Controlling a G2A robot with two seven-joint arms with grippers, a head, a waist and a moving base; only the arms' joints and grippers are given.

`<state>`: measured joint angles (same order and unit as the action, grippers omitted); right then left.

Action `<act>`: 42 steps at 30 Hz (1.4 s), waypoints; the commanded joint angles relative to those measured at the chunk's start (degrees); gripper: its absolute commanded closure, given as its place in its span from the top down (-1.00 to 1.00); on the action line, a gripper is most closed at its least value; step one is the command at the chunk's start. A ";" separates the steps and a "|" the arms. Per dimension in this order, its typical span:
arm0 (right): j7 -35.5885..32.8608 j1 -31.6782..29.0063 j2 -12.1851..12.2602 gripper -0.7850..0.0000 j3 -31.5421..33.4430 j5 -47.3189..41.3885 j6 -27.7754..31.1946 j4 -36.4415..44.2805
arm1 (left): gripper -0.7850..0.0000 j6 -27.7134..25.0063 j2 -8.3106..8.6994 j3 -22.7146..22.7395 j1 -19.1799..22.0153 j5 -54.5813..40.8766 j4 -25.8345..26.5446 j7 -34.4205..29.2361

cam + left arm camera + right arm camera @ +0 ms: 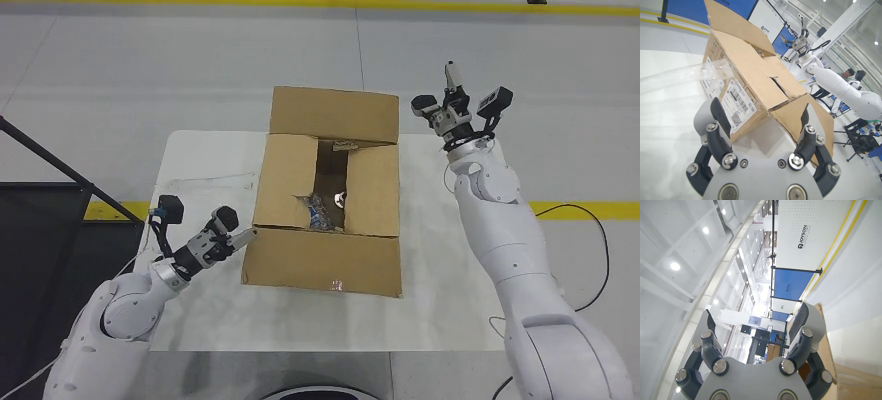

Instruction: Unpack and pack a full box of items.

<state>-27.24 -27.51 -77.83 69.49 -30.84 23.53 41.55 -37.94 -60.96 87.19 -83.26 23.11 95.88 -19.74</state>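
Observation:
A brown cardboard box (330,200) stands in the middle of the white table (205,165), its flaps spread and partly folded over a narrow opening. Inside the opening lie packed items (322,210), too small to tell apart. My left gripper (238,237) is open, close to the box's near left corner, nothing between its fingers. In the left wrist view my left gripper (761,113) faces the labelled side of the box (753,75). My right gripper (462,98) is open, raised past the box's far right corner, pointing away. In the right wrist view my right gripper (755,321) holds nothing.
A strip of clear tape (713,70) hangs off the box's labelled side. A black frame and dark panel (40,230) stand to the left of the table. Bare table lies left of the box and along its right side.

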 commanded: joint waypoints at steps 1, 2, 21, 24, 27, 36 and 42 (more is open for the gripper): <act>-0.79 -0.48 0.11 1.00 0.05 0.22 -0.84 1.32 | 1.00 -0.17 -0.09 -1.14 0.69 -0.20 -0.35 -0.41; -0.79 -0.48 0.11 1.00 0.05 0.22 -0.84 1.32 | 1.00 -0.19 -0.12 -1.60 1.04 -0.25 -0.57 -0.61; -11.12 -3.51 0.61 1.00 -0.92 2.29 -6.42 9.19 | 1.00 -1.16 -0.18 -5.20 3.66 -0.37 -0.83 -3.11; -16.82 -3.28 0.62 1.00 -2.08 2.68 -9.01 10.02 | 1.00 -0.98 -0.09 -4.52 3.60 -0.02 -0.44 -2.53; -20.23 -2.55 0.52 1.00 -4.02 5.37 -11.46 10.49 | 1.00 -0.86 0.05 -3.00 3.18 -0.11 -0.26 -1.10; -23.34 0.33 -0.95 1.00 -11.04 12.24 -15.36 8.53 | 1.00 -0.69 0.60 3.28 0.26 -1.71 1.82 2.54; -25.27 2.42 -2.74 1.00 -15.80 13.65 -16.61 5.13 | 1.00 -0.72 0.84 6.68 -1.62 -2.87 2.98 4.20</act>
<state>-52.21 -25.42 -80.27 54.43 -17.25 7.07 47.23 -38.67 -60.15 93.41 -84.56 20.38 98.69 -15.71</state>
